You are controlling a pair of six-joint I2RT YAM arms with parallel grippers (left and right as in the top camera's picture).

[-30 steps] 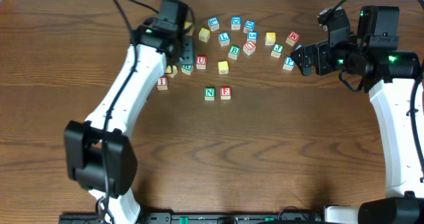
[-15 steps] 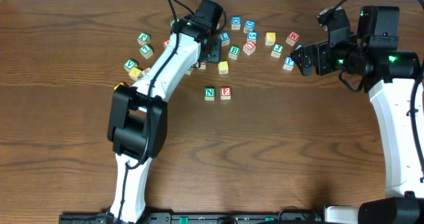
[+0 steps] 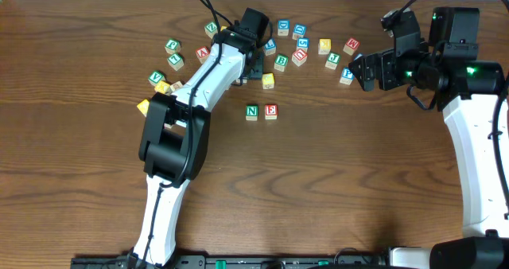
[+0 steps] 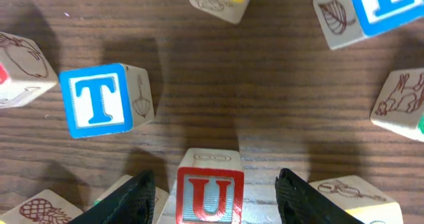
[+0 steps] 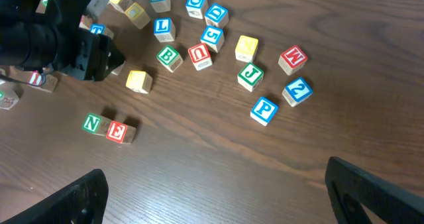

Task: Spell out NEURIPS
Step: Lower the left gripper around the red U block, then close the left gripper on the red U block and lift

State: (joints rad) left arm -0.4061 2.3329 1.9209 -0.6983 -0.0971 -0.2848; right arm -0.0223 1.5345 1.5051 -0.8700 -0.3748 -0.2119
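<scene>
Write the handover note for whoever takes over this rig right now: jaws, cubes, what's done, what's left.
Left gripper: jaws open, one on either side of the red U cube among the loose cubes, not closed on it.
Right gripper: jaws wide open, empty, hovering off to the right.
Done: N and E sit side by side, nearer the arms' bases than the loose cubes.
Left: grip U, set it beside E on the side away from N, then add R, I, P, S. Blue P lies on the right arm's side.
</scene>
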